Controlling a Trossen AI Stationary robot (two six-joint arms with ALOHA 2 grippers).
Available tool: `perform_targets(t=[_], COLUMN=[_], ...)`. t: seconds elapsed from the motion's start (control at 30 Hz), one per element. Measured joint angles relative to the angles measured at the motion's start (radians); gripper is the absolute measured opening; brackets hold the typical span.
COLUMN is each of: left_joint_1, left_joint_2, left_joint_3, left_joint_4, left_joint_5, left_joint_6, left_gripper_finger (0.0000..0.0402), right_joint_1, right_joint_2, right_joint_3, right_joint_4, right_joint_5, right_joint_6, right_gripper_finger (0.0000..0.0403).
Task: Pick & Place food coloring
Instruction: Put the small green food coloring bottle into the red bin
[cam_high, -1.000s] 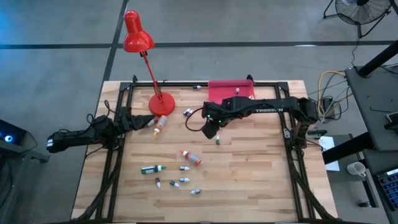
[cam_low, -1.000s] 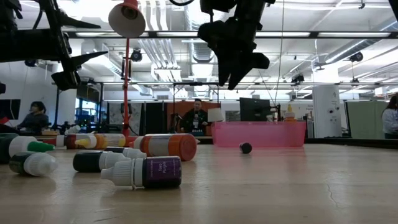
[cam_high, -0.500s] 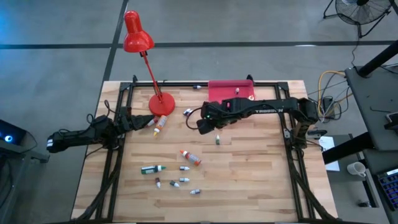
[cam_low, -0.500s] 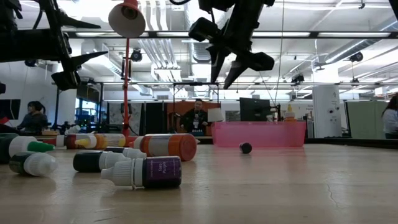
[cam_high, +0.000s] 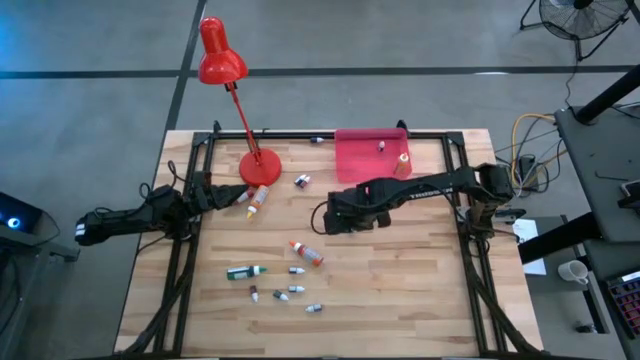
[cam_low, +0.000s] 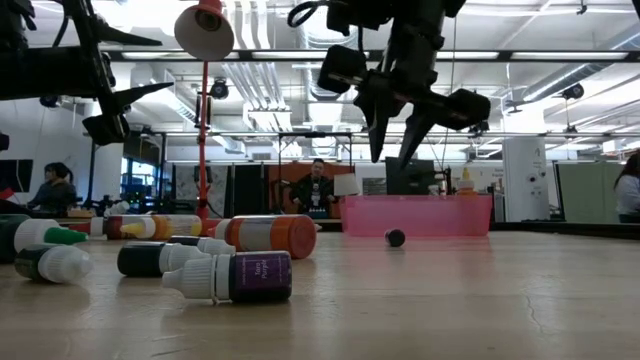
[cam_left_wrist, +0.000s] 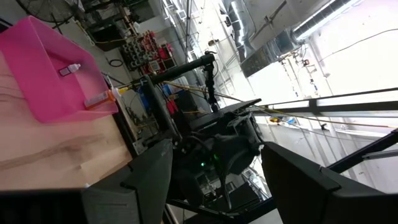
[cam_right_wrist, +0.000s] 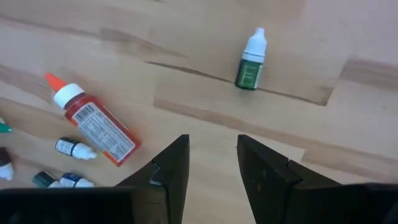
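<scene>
Several food coloring bottles lie on their sides on the wooden table. An orange-red one, a dark green one and some tiny ones are toward the near edge. A small green bottle with a white cap lies alone at mid-table. My right gripper hangs open above the table near that green bottle, pointing steeply down, with nothing between its fingers. My left gripper waits open at the table's left, raised.
A pink tray at the far edge holds an orange bottle and a tiny one. A red desk lamp stands at the far left, with two bottles near its base. A black frame borders the table.
My right gripper has moved toward the table's near edge and come down a little. It has rolled about its own axis, so its fingers now show side by side in the low view. The tray it reached over is uncovered. No bottle has moved.
</scene>
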Motion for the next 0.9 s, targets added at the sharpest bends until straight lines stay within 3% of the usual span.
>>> perform_targets(t=[0.23,0.4,0.67,0.9], left_joint_1=[0.0,0.0,0.0,0.0], left_joint_2=[0.0,0.0,0.0,0.0], left_joint_3=[0.0,0.0,0.0,0.0], left_joint_4=[0.0,0.0,0.0,0.0], left_joint_5=[0.0,0.0,0.0,0.0], left_joint_6=[0.0,0.0,0.0,0.0], left_gripper_finger=[0.022,0.022,0.022,0.022], right_joint_1=[0.016,0.005,-0.003,-0.018], right_joint_2=[0.0,0.0,0.0,0.0], right_joint_3=[-0.051,-0.122,-0.207,-0.219], right_joint_4=[0.055,0.173,0.183,0.193], right_joint_5=[0.05,0.1,0.121,0.233], right_joint_6=[0.08,0.132,0.159,0.14], right_gripper_finger=[0.0135,0.0172,0.0228,0.0233])
